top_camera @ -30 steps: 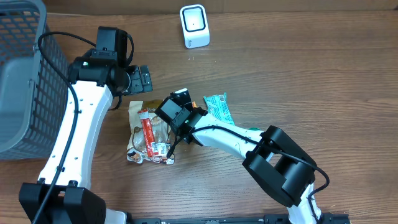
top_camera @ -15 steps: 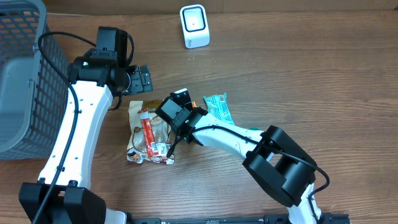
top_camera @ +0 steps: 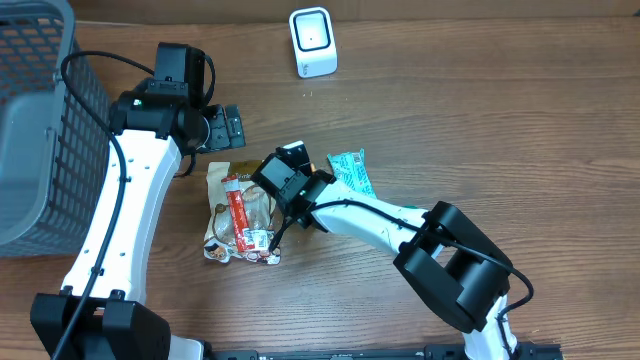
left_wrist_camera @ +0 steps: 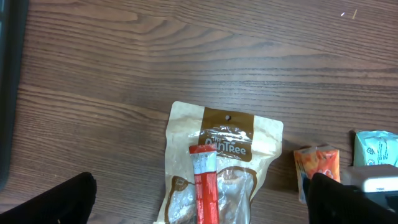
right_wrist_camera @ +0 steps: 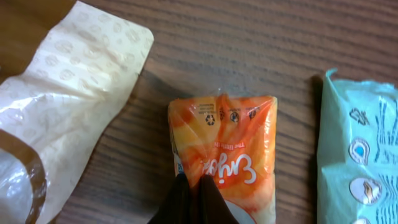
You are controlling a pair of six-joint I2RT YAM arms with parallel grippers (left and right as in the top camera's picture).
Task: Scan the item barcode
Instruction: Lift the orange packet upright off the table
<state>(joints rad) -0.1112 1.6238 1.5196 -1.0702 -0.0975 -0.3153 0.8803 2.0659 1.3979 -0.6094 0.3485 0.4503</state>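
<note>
Right gripper (right_wrist_camera: 191, 186) is closed, fingertips pressed together and down on the lower middle of the orange snack packet (right_wrist_camera: 224, 149); can't tell if any film is pinched between them; packet lies flat on the wooden tabletop (right_wrist_camera: 249, 43), print upside down in the wrist view. Just right of it, with a narrow gap, is a teal packet (right_wrist_camera: 360, 155); to its left, a corner of the tan pouch (right_wrist_camera: 74, 106), close but apart. Left gripper (left_wrist_camera: 200, 186) hangs above the tabletop, spread wide and holding nothing, with the tan pouch below it; a red stick sachet (left_wrist_camera: 204, 180) lies lengthwise on top of that pouch. In the overhead view a white barcode scanner (top_camera: 312, 40) stands at the far edge, well apart from the packets; a grey mesh basket (top_camera: 40, 130) is at the far left.
</note>
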